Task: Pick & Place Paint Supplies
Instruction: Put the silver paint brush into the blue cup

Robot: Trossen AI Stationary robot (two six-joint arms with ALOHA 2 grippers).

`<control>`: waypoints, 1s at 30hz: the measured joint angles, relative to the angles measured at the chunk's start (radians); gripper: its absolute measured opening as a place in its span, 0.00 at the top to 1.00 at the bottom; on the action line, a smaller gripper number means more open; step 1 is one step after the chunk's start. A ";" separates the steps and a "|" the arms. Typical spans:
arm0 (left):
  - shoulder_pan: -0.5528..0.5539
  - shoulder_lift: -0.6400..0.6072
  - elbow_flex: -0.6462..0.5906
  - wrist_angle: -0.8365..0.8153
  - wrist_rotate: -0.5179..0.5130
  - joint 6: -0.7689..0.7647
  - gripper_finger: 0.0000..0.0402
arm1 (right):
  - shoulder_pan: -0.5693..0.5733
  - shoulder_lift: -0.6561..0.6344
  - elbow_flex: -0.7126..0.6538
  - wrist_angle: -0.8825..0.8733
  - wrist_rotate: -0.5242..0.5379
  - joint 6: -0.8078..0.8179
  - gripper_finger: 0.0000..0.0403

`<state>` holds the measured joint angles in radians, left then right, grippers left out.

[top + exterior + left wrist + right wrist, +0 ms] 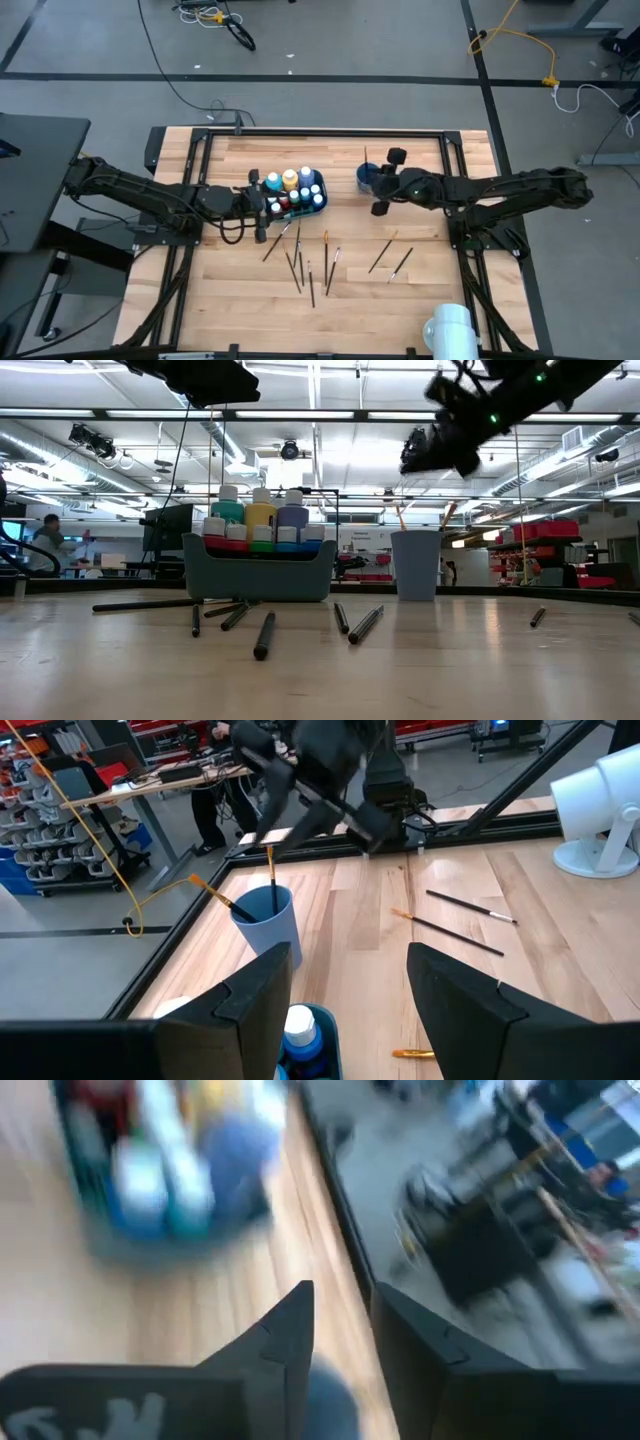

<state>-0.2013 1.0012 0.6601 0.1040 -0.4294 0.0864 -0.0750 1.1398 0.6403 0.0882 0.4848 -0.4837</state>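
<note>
Left arm (150, 197): I've got dark, jointed links, black cable looped beside the teal bin (318, 203).
Right arm (500, 188): matching dark links.
Fingers (480, 1010): black, angular wedges.

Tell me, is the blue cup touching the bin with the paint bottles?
Apart. The low view shows open background between the blue cup and the bin; the high view shows bare wood between them.
</note>
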 joint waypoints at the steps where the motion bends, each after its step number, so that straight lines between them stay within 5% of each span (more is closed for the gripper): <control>1: 0.000 0.000 0.000 0.000 0.000 0.000 0.48 | 0.000 0.005 0.000 0.067 -0.041 0.039 0.73; 6: 0.000 0.000 0.000 0.000 0.000 -0.006 0.48 | 0.001 0.043 0.001 0.341 -0.256 0.262 0.72; 11: 0.000 0.000 0.000 -0.024 0.005 -0.046 0.48 | 0.003 0.095 0.001 0.430 -0.396 0.359 0.73; 30: 0.000 0.000 0.000 -0.064 0.004 -0.086 0.48 | 0.005 0.163 0.000 0.530 -0.422 0.337 0.75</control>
<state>-0.2016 1.0012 0.6601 0.0399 -0.4252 0.0002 -0.0704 1.3033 0.6407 0.6182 0.0631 -0.1471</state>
